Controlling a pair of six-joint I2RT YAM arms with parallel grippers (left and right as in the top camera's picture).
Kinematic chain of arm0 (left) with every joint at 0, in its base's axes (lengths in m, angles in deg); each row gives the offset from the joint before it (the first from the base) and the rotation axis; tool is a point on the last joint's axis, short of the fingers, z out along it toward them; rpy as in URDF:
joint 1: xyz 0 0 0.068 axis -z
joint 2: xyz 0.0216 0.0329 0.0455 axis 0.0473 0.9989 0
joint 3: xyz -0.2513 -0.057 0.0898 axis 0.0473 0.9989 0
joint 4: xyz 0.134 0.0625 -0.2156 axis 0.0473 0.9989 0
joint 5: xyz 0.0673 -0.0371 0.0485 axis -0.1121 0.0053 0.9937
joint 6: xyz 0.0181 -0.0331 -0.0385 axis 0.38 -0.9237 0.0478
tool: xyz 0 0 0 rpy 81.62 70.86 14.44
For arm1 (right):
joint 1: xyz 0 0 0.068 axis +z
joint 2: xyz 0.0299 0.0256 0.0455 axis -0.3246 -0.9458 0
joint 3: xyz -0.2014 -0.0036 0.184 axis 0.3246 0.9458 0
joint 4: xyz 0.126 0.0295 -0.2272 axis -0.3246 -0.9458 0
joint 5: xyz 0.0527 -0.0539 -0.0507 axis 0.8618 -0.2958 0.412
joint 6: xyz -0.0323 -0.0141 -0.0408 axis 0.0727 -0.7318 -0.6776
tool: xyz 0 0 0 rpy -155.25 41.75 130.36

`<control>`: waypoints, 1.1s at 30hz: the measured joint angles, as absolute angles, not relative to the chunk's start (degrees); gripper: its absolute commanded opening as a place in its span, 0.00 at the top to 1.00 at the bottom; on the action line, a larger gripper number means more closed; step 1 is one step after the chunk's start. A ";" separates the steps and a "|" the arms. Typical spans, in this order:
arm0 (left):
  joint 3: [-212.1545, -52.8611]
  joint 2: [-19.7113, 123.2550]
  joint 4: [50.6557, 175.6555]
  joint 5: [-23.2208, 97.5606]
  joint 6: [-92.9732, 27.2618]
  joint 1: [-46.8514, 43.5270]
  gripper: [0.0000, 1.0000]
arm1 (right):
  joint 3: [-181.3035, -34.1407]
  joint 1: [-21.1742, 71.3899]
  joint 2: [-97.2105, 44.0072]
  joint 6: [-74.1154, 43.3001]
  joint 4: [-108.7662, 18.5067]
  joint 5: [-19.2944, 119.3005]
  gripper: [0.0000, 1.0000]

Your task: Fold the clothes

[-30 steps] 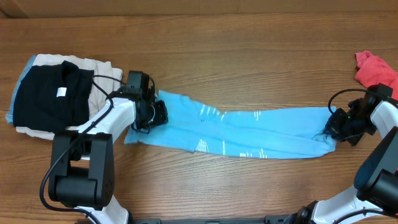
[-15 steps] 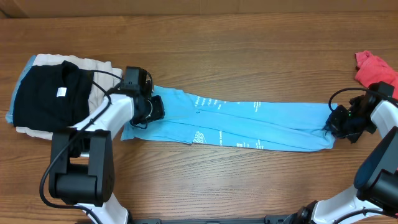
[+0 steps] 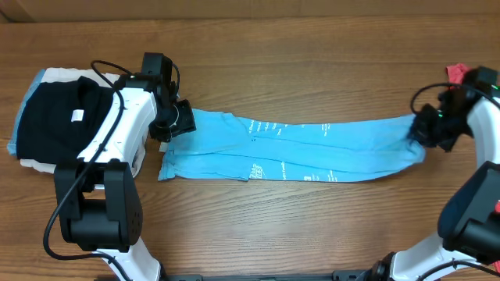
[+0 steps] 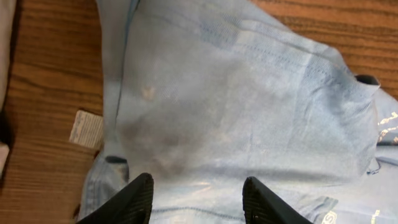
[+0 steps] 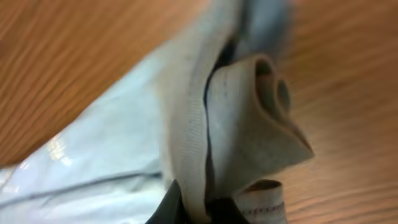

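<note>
The shirt [image 3: 312, 152] lay on the tabletop [image 3: 273, 55] as a long, narrow band, doubled lengthwise and running straight away from the pile [image 3: 55, 117] of folded garments. One end sat just beside the pile. The other reached well away from it, to the opposite side of the tabletop.

The left hand [image 3: 176, 122] stood at the pile-side end, between the pile and the shirt's printed middle. In the left wrist view its fingers [image 4: 138, 198] were spread, with nothing pinched between them. The cloth lay flat under and ahead of them, lightly rumpled. The right hand [image 3: 426, 131] was at the end farthest from the pile, clamped on a bunched hem [image 5: 261, 130] that curled out past its tips in the right wrist view.

The shirt looked like thin, soft cotton: light, limp and without any stiffness to hold a shape. It would likely sag between two holds, wrinkle where it was pushed and slide easily over the smooth wood. The best place to take it seemed to be a hemmed edge or corner, where the layers stack and give something thicker to pinch. At the pile-side end that meant the two corners nearest the spread fingers. A pinch that caught only the top layer would probably peel the lengthwise fold open.
</note>
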State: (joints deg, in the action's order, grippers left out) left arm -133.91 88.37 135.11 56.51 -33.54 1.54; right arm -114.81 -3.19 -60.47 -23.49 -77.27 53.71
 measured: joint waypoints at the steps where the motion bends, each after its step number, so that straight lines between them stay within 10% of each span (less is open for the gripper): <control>1: -133.91 88.37 135.37 56.51 -33.54 1.54 0.50 | -115.91 -0.74 -60.49 -23.58 -77.73 53.73 0.96; 23: -133.91 88.37 136.82 53.89 -33.54 1.54 0.45 | -117.04 37.62 -62.52 -19.47 -73.58 51.22 0.96; 26: -133.91 88.37 136.84 53.89 -33.54 1.54 0.42 | -117.04 39.41 -62.52 -19.06 -73.27 51.08 0.74; 33: -133.91 88.37 137.10 53.87 -33.54 1.54 0.41 | -117.04 40.05 -62.52 -18.82 -73.18 50.98 0.71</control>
